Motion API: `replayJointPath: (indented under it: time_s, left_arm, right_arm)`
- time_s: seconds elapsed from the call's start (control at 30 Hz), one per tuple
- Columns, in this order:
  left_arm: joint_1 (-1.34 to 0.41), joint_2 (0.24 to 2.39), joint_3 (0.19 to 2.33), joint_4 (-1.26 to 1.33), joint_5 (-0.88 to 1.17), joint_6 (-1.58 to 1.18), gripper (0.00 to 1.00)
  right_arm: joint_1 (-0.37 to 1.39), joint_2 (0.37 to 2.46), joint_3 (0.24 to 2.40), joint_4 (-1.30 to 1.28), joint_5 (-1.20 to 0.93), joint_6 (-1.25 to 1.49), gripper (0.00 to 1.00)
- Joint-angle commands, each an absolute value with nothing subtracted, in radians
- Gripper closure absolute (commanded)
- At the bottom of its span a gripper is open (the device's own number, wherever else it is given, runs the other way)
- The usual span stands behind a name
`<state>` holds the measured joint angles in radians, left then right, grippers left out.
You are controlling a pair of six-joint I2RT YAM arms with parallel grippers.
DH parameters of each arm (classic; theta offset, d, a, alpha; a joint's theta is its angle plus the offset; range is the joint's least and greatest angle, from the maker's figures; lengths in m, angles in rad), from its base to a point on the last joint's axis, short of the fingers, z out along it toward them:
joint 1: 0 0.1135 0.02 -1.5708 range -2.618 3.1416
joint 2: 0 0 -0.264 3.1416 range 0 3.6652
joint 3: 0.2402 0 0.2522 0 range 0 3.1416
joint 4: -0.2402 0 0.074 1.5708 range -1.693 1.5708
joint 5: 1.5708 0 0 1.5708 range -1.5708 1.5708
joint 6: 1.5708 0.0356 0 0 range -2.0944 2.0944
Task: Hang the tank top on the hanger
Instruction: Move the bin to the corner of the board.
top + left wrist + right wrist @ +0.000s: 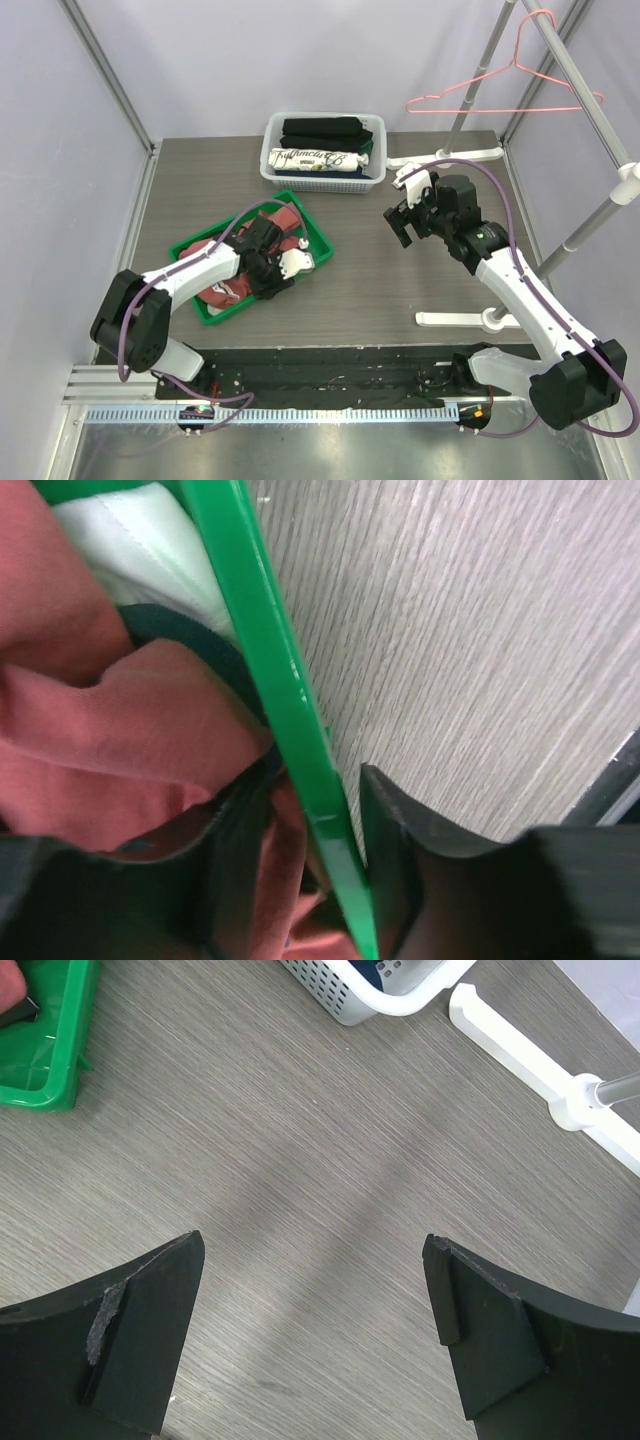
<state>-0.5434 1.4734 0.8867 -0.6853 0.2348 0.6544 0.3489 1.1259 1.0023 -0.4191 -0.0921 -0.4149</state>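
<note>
The rust-red tank top (226, 287) lies bunched in a green tray (318, 228). My left gripper (272, 268) is down at the tray's near right wall. In the left wrist view its jaws (315, 850) straddle the green tray wall (270, 680), closing on a fold of the tank top (120, 750) together with that wall. The pink wire hanger (510, 85) hangs on the rack rail at the back right. My right gripper (400, 225) is open and empty above bare table, also in its wrist view (315, 1290).
A white basket (322, 178) with folded black and white clothes stands at the back centre. The white clothes rack has a slanting rail (580, 80) and feet (470, 320) on the right. The right wrist view shows the basket corner (380, 990), a rack foot (520, 1050) and the tray corner (45, 1070).
</note>
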Motion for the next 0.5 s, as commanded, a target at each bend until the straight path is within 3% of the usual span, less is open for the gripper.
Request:
replayJointPath:
  time_s: [0.0, 0.47]
  left_arm:
    - [-0.543, 1.471, 0.851, -0.641, 0.147, 0.663, 0.58]
    - [-0.454, 1.405, 0.746, -0.6, 0.061, 0.722, 0.89]
  right_arm:
    - [0.342, 1.1, 1.006, -0.38, -0.109, -0.41, 0.0]
    - [0.344, 1.094, 1.003, -0.38, -0.12, -0.408, 0.0]
